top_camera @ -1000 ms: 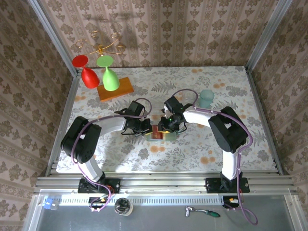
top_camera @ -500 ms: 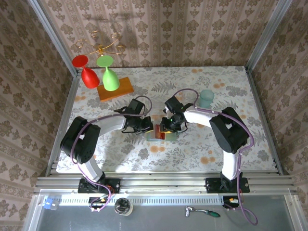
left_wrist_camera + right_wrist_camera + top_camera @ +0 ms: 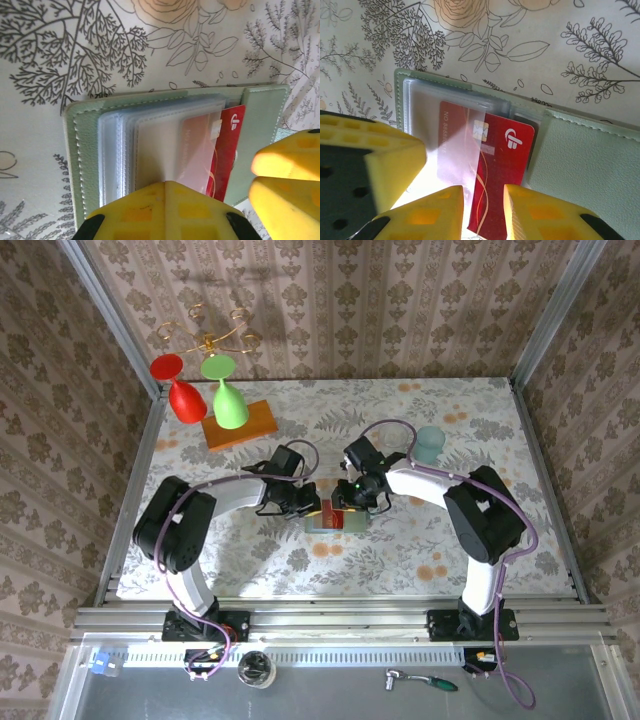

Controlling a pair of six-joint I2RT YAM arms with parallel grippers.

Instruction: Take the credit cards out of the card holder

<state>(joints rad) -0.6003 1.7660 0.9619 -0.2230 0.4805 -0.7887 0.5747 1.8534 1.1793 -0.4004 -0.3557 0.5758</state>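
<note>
The sage-green card holder [image 3: 322,522] lies open on the flowered table between both arms. Its clear sleeves [image 3: 150,145] fan out over the green leather [image 3: 80,145]. My left gripper [image 3: 170,184] [image 3: 308,504] is shut, pinching the near edge of a clear sleeve. A red credit card [image 3: 505,165] [image 3: 231,145] sticks halfway out of that sleeve toward the snap-tab flap [image 3: 585,160]. My right gripper [image 3: 484,200] [image 3: 347,506] stands a little open, its yellow fingers straddling the card's bare near end. No other card is plainly visible.
A translucent teal cup [image 3: 430,444] stands behind the right arm. At the back left a red glass [image 3: 180,392] and a green glass [image 3: 228,398] hang upside down from a gold rack [image 3: 208,338], over an orange wooden block. Walls close in on three sides.
The right jaws have widened slightly around the red card. Both grippers and the card holder have shifted a little; the left gripper stays shut.
</note>
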